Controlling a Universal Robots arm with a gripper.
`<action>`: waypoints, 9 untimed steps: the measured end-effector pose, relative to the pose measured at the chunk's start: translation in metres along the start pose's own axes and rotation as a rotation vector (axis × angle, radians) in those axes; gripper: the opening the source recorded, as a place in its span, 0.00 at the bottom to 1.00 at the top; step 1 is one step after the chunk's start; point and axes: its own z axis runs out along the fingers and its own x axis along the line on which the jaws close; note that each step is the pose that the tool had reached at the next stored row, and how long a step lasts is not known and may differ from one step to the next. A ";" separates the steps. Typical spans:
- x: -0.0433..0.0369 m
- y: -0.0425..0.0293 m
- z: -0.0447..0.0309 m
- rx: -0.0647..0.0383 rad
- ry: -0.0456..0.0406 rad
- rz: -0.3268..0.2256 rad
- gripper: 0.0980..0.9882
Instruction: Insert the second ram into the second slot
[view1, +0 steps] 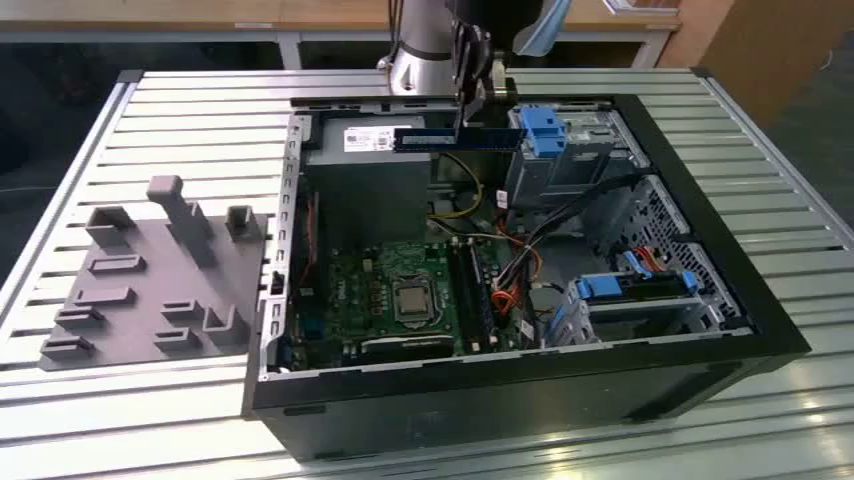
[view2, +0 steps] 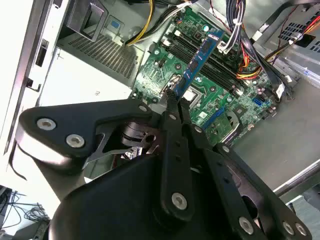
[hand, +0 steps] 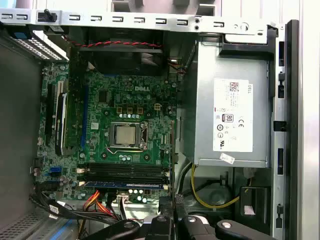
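The memory stick (view1: 427, 140), judged light, stiff and fragile along its contact edge, is held level at mid-length by its top edge in the clamped gripper (view1: 466, 126), above the far side of the open computer case (view1: 534, 372), well above the motherboard (view1: 354, 285).
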 end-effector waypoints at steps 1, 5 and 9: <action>0.0000 0.0000 0.0000 0.000 0.0000 0.000 0.04; 0.0001 0.0000 0.0000 0.000 0.0001 0.000 0.04; 0.0011 0.0001 -0.0001 0.000 0.0000 0.000 0.04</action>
